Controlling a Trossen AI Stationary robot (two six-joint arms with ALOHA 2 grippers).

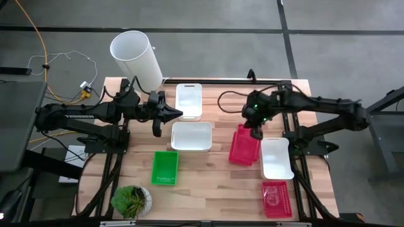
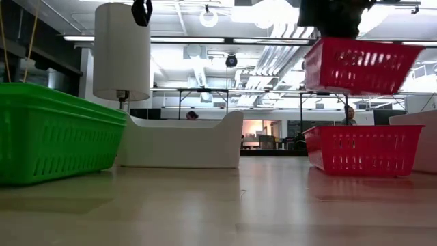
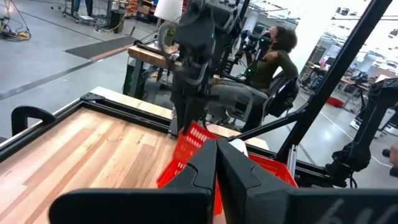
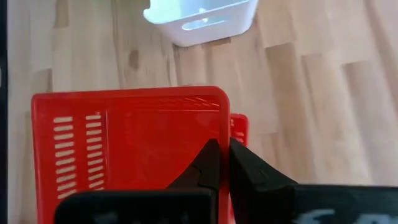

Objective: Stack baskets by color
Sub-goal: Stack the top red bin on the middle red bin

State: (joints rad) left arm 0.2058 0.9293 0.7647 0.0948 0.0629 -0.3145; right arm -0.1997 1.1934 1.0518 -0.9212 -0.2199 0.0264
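Observation:
A red basket (image 2: 358,65) hangs in the air with my right gripper (image 4: 225,158) shut on it. It is directly over a second red basket (image 2: 358,150) that rests bottom down on the table. A third red basket (image 1: 276,198) lies near the front right. Three white baskets (image 1: 189,101) (image 1: 191,135) (image 1: 276,157) and one green basket (image 1: 165,167) sit on the table. My left gripper (image 1: 175,115) hovers shut and level beside the white baskets, holding nothing. My right gripper pinches one side wall of the red basket at its rim (image 4: 217,127), near a corner, one finger inside the basket and one outside. The fingers slant down from above. The basket hangs open side up, roughly level, clear of the red basket (image 4: 239,127) below.
A tall white cylinder lamp (image 1: 136,60) stands at the far left corner and a potted plant (image 1: 131,200) at the near left. Bare wood lies between the green basket and the red ones. A person (image 3: 273,59) sits beyond the table.

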